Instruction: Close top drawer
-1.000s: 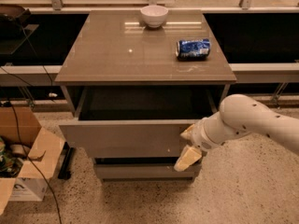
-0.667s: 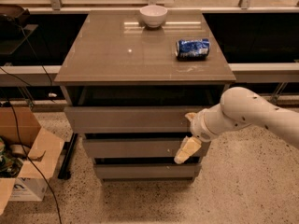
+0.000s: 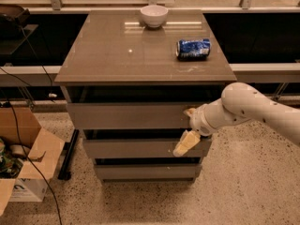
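The top drawer [image 3: 129,116] is the uppermost of three grey-brown fronts in the cabinet. It stands pushed in, with only a narrow dark gap under the cabinet top [image 3: 117,55]. My gripper [image 3: 187,128] is at the right end of the drawer front and touches it. Its pale fingers [image 3: 185,143] are spread apart, one at the front's upper edge and one down over the middle drawer [image 3: 136,147]. It holds nothing. The white arm reaches in from the right.
A white bowl [image 3: 153,15] and a blue can [image 3: 193,48] lying on its side rest on the cabinet top. An open cardboard box [image 3: 26,161] and cables lie on the floor at the left. A ledge and railing run behind the cabinet.
The top drawer has gone from wide open to almost fully in. My gripper has moved with it toward the cabinet.
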Controlling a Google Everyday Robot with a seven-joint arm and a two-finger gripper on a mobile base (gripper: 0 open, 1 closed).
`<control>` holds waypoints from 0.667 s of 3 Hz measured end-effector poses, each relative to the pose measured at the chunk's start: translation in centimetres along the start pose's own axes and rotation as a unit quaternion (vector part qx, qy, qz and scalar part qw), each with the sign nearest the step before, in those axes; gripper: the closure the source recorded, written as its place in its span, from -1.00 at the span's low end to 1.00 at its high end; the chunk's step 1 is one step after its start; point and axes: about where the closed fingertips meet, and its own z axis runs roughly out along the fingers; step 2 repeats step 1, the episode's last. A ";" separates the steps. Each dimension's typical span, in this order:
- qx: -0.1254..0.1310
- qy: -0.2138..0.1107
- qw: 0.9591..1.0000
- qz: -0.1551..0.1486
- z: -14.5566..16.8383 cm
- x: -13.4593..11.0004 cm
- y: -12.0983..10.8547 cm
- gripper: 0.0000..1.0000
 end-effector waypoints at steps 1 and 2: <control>0.000 -0.002 1.000 0.001 0.1 -0.1 -0.2 -1.00; 0.000 -0.002 1.000 0.001 0.1 -0.1 -0.2 -1.00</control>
